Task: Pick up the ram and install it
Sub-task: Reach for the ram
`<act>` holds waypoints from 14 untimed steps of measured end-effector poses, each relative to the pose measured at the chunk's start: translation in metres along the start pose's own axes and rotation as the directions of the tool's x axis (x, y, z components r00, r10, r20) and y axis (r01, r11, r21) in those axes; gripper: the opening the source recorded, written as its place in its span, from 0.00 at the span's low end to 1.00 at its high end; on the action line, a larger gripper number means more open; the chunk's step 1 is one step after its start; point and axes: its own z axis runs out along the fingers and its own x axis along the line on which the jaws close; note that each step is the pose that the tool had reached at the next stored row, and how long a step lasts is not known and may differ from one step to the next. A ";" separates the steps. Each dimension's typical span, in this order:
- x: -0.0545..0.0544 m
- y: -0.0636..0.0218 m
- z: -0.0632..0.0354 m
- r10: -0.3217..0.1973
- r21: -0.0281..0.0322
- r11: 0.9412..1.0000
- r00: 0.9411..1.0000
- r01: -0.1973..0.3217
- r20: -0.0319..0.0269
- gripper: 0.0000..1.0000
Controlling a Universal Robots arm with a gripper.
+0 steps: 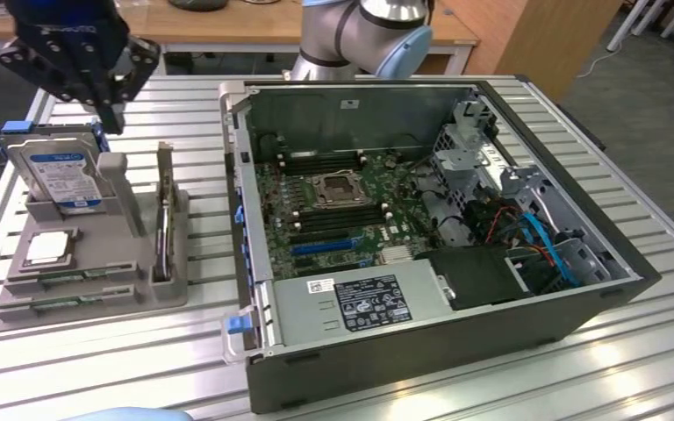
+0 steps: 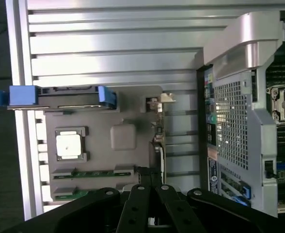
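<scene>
Two green ram sticks lie flat in slots at the near end of a grey holder, next to a square silver CPU. In the wrist view the ram sticks show to the left of my fingertips. My black gripper hangs above the holder's far end, over the blue-labelled hard drive. My gripper is shut with nothing between its fingers. The open computer case lies to the exterior view's right, its motherboard exposed.
A thin board stands on edge along the holder's side nearest the case. The case's raised wall stands close to the holder. The slatted metal table runs under everything. A power supply and cables fill the case's near end.
</scene>
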 end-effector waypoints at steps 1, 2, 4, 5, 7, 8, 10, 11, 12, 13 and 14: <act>0.004 -0.0002 0.0003 0.000 0.000 1.000 1.000 0.000 0.000 0.10; 0.009 -0.0005 0.0006 0.000 0.000 1.000 1.000 0.000 0.000 0.10; 0.018 -0.0010 0.0011 0.000 0.000 1.000 1.000 0.000 0.000 0.10; 0.023 -0.0013 0.0013 0.000 0.000 1.000 1.000 0.000 0.000 0.10; 0.032 -0.0017 0.0016 0.000 0.000 1.000 1.000 0.000 0.001 0.10; 0.036 -0.0020 0.0018 0.000 0.000 1.000 1.000 0.000 0.001 0.10; 0.046 -0.0026 0.0020 0.000 0.000 1.000 1.000 0.000 0.001 0.10; 0.050 -0.0029 0.0021 0.000 0.000 1.000 1.000 0.000 0.001 0.10; 0.055 -0.0031 0.0022 0.000 0.000 1.000 1.000 0.000 0.001 0.10; 0.059 -0.0034 0.0023 0.000 0.000 1.000 1.000 0.000 0.001 0.10; 0.064 -0.0037 0.0025 0.000 0.000 1.000 1.000 0.000 0.001 0.10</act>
